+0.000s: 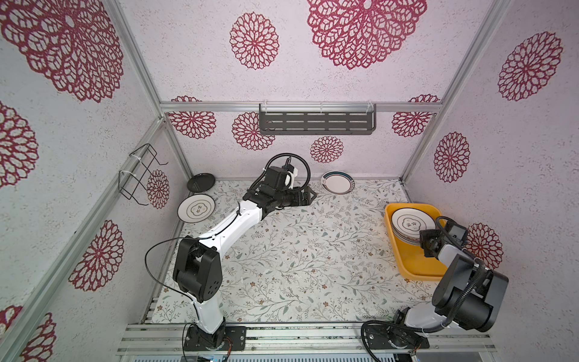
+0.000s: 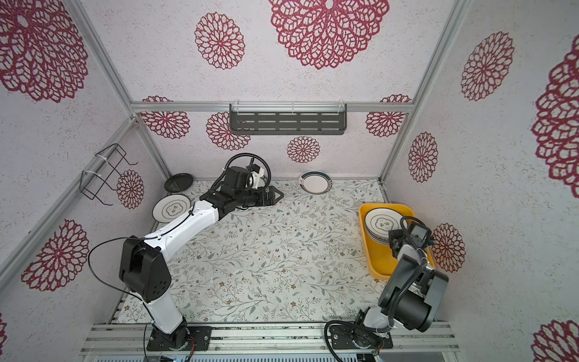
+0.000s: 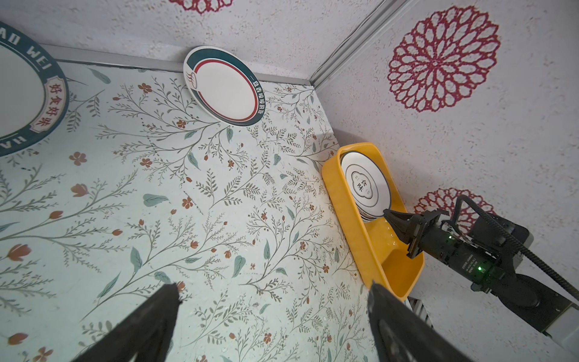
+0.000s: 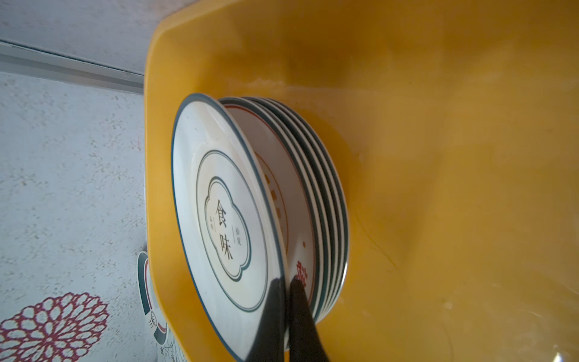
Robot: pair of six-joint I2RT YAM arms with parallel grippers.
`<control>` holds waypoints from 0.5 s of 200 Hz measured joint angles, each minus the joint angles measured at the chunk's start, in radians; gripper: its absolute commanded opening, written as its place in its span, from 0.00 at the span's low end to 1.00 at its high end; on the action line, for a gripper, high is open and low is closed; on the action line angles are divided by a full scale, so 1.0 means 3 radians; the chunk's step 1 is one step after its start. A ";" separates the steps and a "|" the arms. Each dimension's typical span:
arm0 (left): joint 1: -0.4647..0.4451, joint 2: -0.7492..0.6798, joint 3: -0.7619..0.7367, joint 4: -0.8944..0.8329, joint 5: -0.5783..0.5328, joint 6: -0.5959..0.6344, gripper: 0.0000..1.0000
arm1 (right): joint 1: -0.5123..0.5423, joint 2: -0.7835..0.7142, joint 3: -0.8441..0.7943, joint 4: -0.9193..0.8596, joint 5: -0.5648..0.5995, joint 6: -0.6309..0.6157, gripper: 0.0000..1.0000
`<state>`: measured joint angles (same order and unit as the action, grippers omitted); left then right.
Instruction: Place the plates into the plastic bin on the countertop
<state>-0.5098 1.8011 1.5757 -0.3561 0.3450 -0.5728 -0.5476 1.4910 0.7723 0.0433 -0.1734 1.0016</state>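
Your right pincer is clenching the rim of the top plate, one finger on each face. That gripped edge is standing a little off the stack beneath it. Plate and stack are both sitting inside the bin, whose floor and walls are lying under and around this pincer. Your left pincer is hanging released over bare countertop, jaws spread wide with nothing between them.

Four plates are waiting outside the bin. The teal plate is lying straight ahead of the left pincer, well apart, at the foot of the wall; whether it is leaning there, you cannot tell. The lettered plate is sitting well to the left of that pincer. The black plate and the line plate are lying behind it, past its arm.

You are most likely handling glazed, rigid ware. It looks stiff and slick, fairly heavy for a rim pinch, and apt to chip if it drops onto the stack. The upturned rim is looking like the only place to take hold. A deep bite there should be stopping the plate from swinging or sliding out.

The top plate is showing "食味" inside a lobed frame, with smaller characters beside it too fine to read. The lettered plate is showing "WEI" on its teal band and red "好食好味" on a pale panel. The teal plate is carrying a row of characters along its rim, too small to make out.
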 measured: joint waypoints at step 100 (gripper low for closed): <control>0.0006 0.0069 0.0014 0.0010 -0.0005 -0.0024 0.97 | 0.0001 0.0017 0.0015 -0.0038 -0.0086 -0.0141 0.30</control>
<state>-0.5079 1.8217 1.5799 -0.3531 0.3435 -0.5800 -0.5472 1.4960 0.7769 0.0319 -0.1993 0.9592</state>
